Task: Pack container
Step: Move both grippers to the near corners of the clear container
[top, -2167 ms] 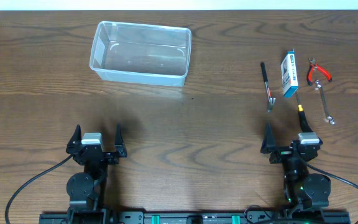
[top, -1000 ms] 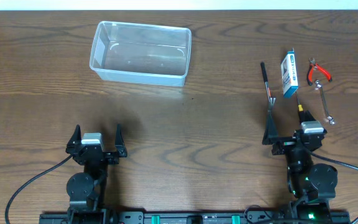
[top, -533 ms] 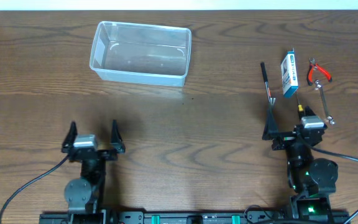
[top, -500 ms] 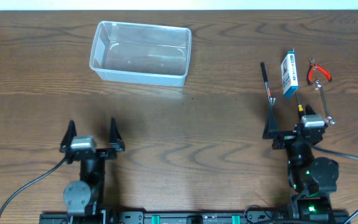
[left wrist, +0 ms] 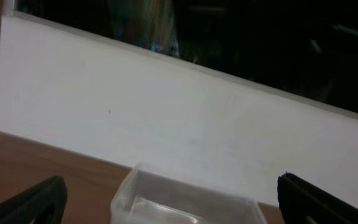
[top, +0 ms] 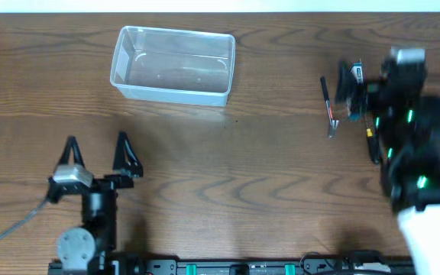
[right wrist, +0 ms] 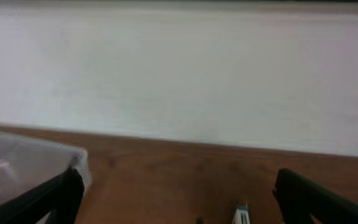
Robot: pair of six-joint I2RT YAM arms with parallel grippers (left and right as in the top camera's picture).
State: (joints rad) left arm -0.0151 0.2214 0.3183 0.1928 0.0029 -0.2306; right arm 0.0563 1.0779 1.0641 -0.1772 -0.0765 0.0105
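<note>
lighting the table (top: pixel 266 176) brightly and evenly from overhead, casting only soft, short shadows beside the container (top: pixel 173 65) and catching pale glints along its clear walls. smearing the right arm (top: pixel 415 137) into a motion-blurred mass in the overhead view (green lights streaking through it), while keeping the wood grain sharp. rendering both wrist views soft and hazy, washing the white wall (right wrist: pixel 179 74) out to a flat glow, darkening into black across the top of the left wrist view, leaving the near fingers (left wrist: pixel 36 199) as unfocused silhouettes.

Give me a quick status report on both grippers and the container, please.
Left gripper open, empty. Right gripper open, empty, by the small tools. Container empty, nothing blocking it.
</note>
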